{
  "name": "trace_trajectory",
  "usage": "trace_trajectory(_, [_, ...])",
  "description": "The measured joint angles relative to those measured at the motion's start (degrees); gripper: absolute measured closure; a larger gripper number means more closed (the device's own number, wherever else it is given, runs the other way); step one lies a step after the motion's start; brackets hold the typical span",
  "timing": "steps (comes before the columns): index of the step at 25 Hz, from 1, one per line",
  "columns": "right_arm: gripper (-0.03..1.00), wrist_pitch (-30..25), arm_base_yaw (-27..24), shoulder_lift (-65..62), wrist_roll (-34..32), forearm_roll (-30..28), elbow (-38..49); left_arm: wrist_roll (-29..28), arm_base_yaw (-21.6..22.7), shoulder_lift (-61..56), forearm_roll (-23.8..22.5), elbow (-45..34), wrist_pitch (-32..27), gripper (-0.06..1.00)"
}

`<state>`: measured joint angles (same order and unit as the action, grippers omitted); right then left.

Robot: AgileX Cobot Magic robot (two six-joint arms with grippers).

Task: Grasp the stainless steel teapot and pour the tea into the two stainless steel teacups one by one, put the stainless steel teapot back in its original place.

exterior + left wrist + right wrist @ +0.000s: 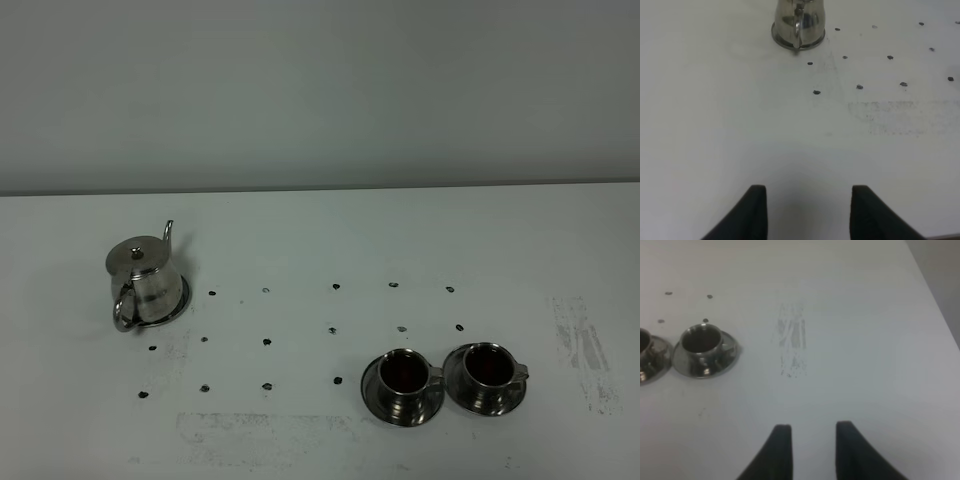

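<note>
The stainless steel teapot [143, 278] stands upright at the left of the table, lid on, loop handle toward the front; it also shows in the left wrist view [798, 22]. The two stainless steel teacups, one on the left [404, 373] and one on the right [487, 367], sit on saucers at the front right, each holding dark tea [402, 371]. The right cup [701, 340] shows in the right wrist view. My left gripper [807, 200] is open and empty, well short of the teapot. My right gripper [811, 437] is mostly shut and empty, apart from the cups. Neither arm shows in the exterior view.
Small dark dots [267, 342] mark a grid across the middle of the white table [320, 230]. A scuffed grey patch [585, 345] lies at the right, and another faint one [260, 435] near the front edge. A grey wall stands behind the table.
</note>
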<state>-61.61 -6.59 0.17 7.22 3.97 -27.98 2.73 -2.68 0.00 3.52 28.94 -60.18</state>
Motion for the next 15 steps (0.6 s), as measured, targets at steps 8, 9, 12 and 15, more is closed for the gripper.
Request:
trace_trajectory(8, [0.73, -0.06, 2.81, 0.05, 0.00, 0.12, 0.00, 0.00, 0.00, 0.02, 0.00, 0.00, 0.00, 0.49])
trace_trajectory(9, [0.73, -0.06, 2.81, 0.05, 0.00, 0.12, 0.00, 0.00, 0.00, 0.02, 0.00, 0.00, 0.00, 0.49])
trace_trajectory(12, [0.73, -0.06, 2.81, 0.05, 0.00, 0.12, 0.00, 0.00, 0.00, 0.02, 0.00, 0.00, 0.00, 0.49])
trace_trajectory(15, [0.73, -0.06, 2.81, 0.05, 0.00, 0.12, 0.00, 0.00, 0.00, 0.02, 0.00, 0.00, 0.00, 0.49])
